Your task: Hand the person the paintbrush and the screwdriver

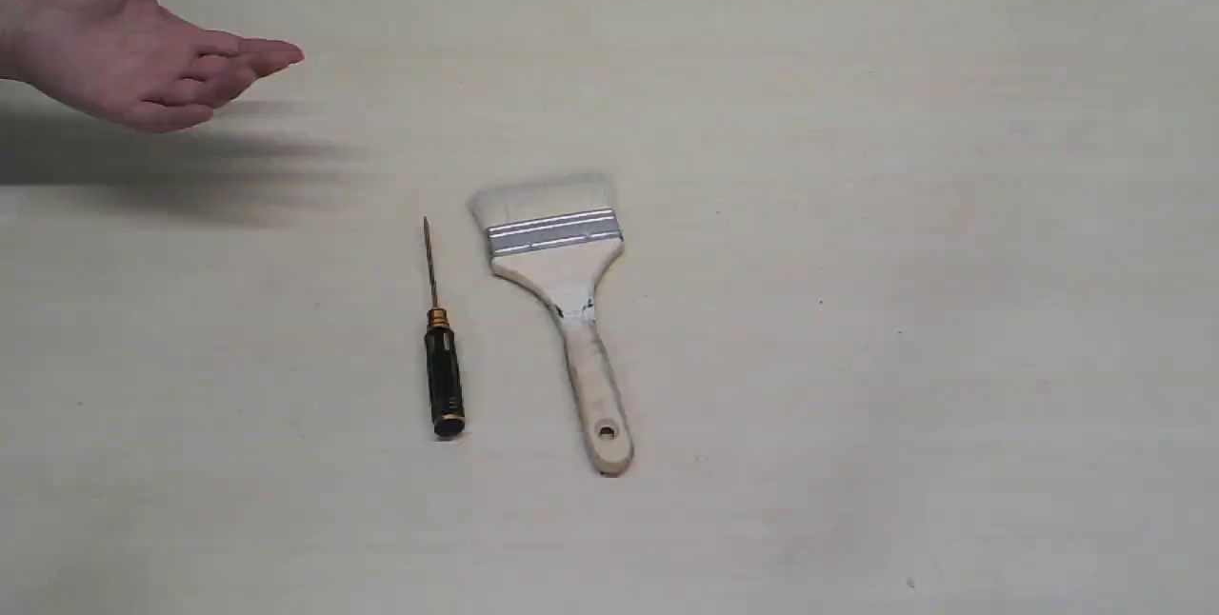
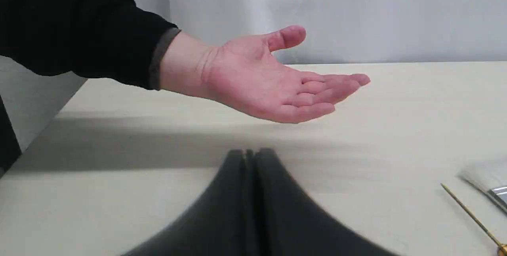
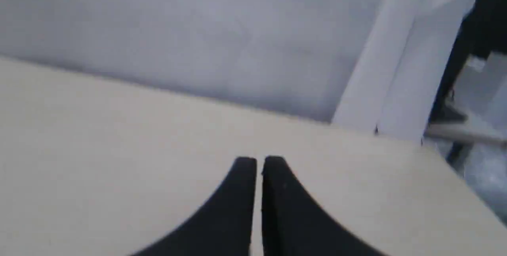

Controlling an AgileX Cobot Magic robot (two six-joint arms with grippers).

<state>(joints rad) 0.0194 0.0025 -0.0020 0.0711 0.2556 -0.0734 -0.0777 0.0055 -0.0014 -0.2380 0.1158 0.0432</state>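
The paintbrush lies flat mid-table, pale bristles toward the far edge, wooden handle with its hole toward the near edge. Just left of it lies the screwdriver, black handle nearest, thin shaft pointing away; its brassy shaft and a corner of the brush show in the left wrist view. A person's open hand hovers palm up at the far left, and this hand is straight ahead of my left gripper. That gripper is shut and empty. My right gripper is shut, over bare table. Neither gripper appears in the exterior view.
The pale tabletop stretches right of the tools. A grey wall backs its far edge. In the right wrist view the table corner sits by a white post and dark equipment.
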